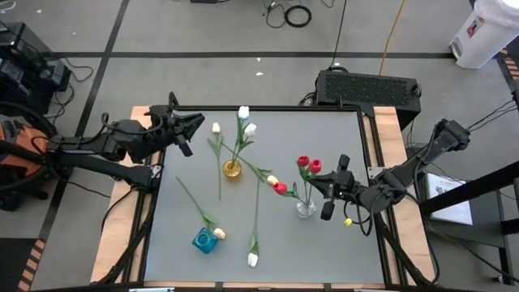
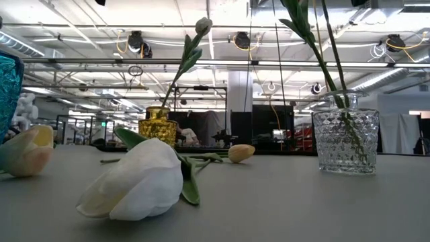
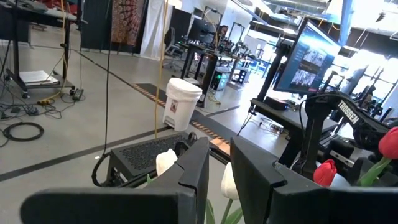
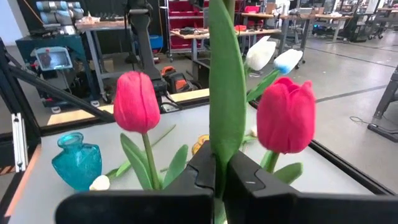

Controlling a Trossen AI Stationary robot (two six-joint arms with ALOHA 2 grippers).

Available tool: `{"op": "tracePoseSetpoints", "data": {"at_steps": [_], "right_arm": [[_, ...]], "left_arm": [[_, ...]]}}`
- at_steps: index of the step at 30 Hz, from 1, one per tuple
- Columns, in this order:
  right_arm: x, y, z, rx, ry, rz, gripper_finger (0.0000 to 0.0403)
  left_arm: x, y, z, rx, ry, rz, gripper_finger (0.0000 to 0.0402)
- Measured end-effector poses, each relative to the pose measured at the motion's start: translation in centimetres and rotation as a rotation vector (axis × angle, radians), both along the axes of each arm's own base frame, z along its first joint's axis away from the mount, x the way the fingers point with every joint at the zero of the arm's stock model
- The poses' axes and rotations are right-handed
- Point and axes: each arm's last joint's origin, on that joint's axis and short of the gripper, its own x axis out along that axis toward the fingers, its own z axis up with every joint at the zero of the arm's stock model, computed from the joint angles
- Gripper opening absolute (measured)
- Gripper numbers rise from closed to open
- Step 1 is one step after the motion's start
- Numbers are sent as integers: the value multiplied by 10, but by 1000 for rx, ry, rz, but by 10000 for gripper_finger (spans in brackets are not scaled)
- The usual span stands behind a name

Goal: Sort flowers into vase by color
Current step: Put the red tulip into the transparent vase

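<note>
My right gripper (image 1: 328, 190) is shut on an upright green flower stem and leaf (image 4: 225, 106), just right of the clear vase (image 1: 306, 208), which holds three red flowers (image 1: 309, 165). The held flower's head is out of the wrist view. Two white flowers (image 1: 246, 122) stand in the gold vase (image 1: 233, 169). A pale yellow flower (image 1: 219, 234) leans at the blue vase (image 1: 204, 240). Two white (image 1: 253, 259) flowers and a pale yellow one (image 1: 216, 127) lie on the table. My left gripper (image 1: 195, 126) hangs open over the far left corner, holding nothing. My right gripper pinches a broad green leaf and stem (image 4: 221, 158) between its two fingers. The fingers are level, come from the table's right side and lie across the stem. The stem stands upright between the two red heads. Its lower end is hidden below the fingers.
The grey table top (image 1: 340, 130) has bare room at its far right and near right. Loose stems cross the middle between the gold vase and the clear vase. A black box (image 1: 369, 86) sits behind the far edge.
</note>
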Motion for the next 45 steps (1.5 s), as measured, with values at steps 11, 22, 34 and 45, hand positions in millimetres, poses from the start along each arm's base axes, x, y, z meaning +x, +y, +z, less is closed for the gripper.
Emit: {"op": "tracePoseSetpoints", "data": {"at_steps": [11,22,34,45], "right_arm": [[3,2,-3,-8,11,0,0],[3,2,-3,-8,12,0,7],[3,2,-3,-9,12,0,56],[3,5,-4,14,27,88,119]], "left_arm": [[0,0,0,0,0,0,72],[0,0,0,0,1,0,72],[0,0,0,0,2,0,72],[0,0,0,0,2,0,72]]}}
